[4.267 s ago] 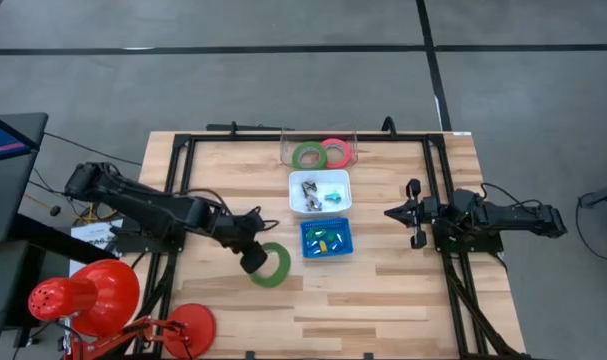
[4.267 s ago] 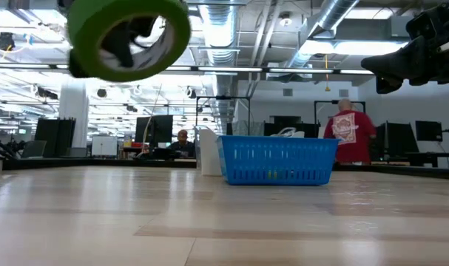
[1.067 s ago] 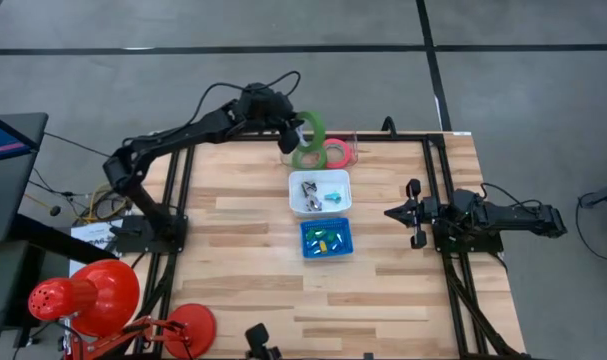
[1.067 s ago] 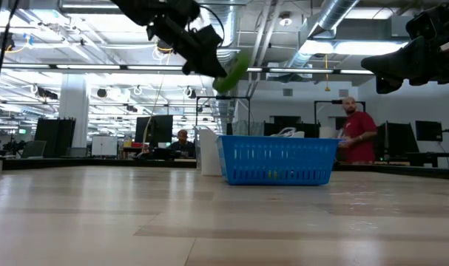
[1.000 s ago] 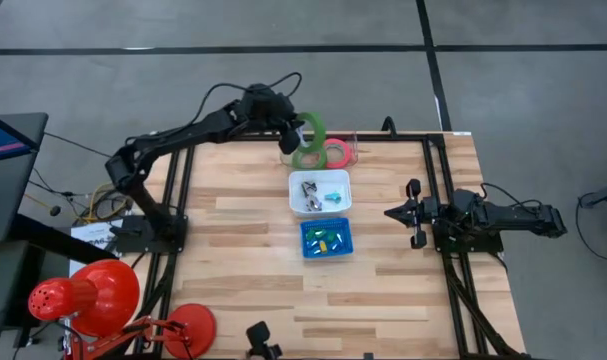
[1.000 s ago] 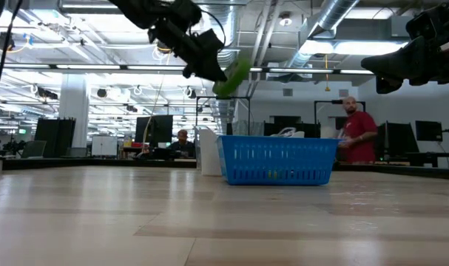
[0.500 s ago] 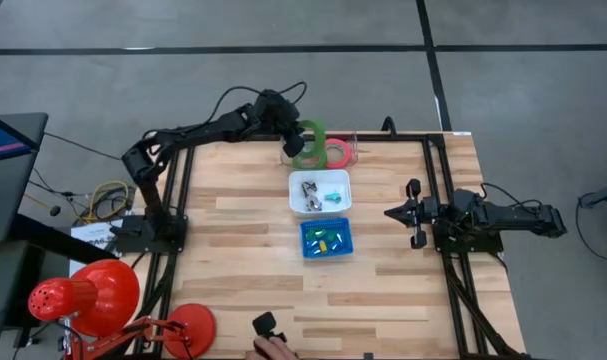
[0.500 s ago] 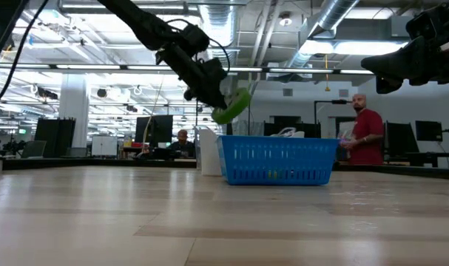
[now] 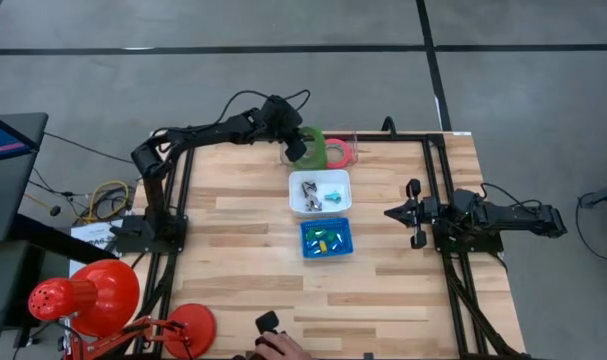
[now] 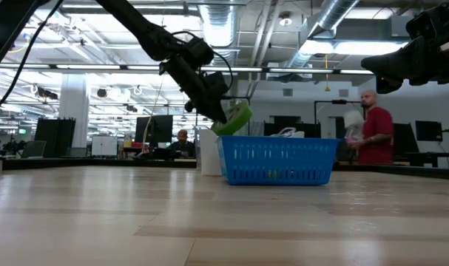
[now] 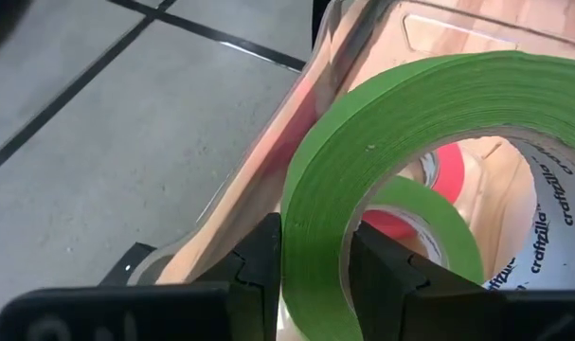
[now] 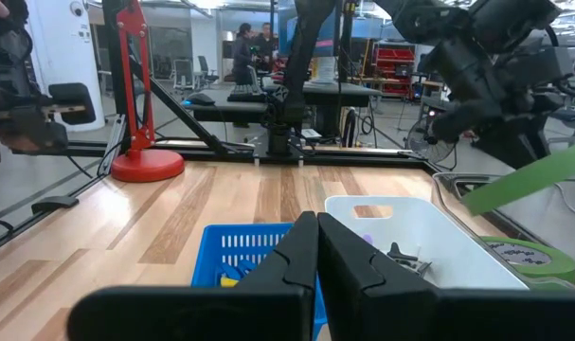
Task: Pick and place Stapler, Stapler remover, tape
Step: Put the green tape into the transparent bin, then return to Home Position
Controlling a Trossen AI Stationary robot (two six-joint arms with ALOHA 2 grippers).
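left gripper (image 9: 301, 146) holds green tape (image 9: 313, 145) over clear bin (image 9: 349, 140) containing pink tape (image 9: 337, 152)

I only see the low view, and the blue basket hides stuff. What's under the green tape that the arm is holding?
Observer: From above, the left gripper holds the green tape over a clear bin at the table's far edge.
Operator: Is anything in the bin?
Observer: Yes. The left wrist view shows a pink-red ring and another green ring lying inside.
Operator: Is the other arm holding something?
Observer: No. In its wrist view the right gripper has its fingers shut together, with nothing between them.
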